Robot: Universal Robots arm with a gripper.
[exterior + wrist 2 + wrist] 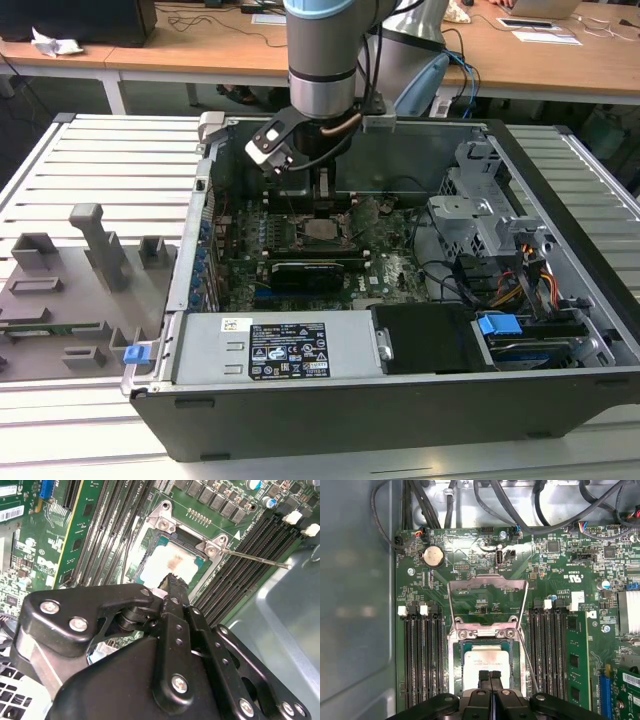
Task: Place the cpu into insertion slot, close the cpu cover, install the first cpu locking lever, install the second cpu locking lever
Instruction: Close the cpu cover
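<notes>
The gripper [490, 674], jaws pressed together with nothing between them, points tip-down at the cpu [472, 666], which lies silver face up in the insertion slot [455, 665]. The cpu cover [487, 586] stands open beside the socket, and a thin locking lever [255, 558] juts out unlatched. In the exterior view all this sits just above the frame's centre, inside the open computer case [400, 405].

1x cpu [487, 657], 1x cpu cover [487, 586], 1x coin batt [433, 556].
</notes>
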